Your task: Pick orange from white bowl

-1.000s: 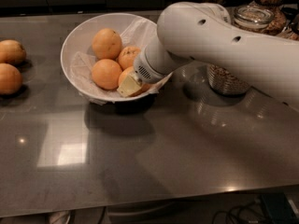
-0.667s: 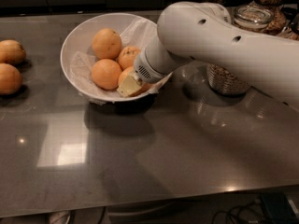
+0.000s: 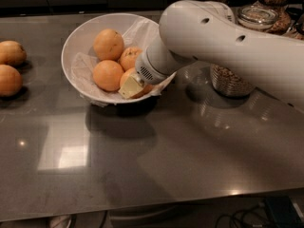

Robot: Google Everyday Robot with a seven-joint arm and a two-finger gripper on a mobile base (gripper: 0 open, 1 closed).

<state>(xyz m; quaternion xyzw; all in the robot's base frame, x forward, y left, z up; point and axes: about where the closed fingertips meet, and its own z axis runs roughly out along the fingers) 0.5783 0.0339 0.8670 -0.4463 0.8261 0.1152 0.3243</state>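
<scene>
The white bowl (image 3: 72, 45), lined with crumpled white paper, sits at the back of the grey counter and holds several oranges. Three lie free: one at the back (image 3: 109, 44), one in the middle (image 3: 128, 57), one at the front left (image 3: 108, 75). Another orange (image 3: 127, 75) at the front right is partly hidden. My gripper (image 3: 131, 85) reaches down into the bowl from the right and rests against that orange, with its yellowish tip at the bowl's front wall. My thick white arm (image 3: 228, 46) covers the bowl's right rim.
Two loose oranges lie at the left edge of the counter, one behind (image 3: 12, 52) and one in front (image 3: 8, 80). A glass jar (image 3: 229, 79) stands right of the bowl, under my arm. More jars (image 3: 259, 14) line the back right.
</scene>
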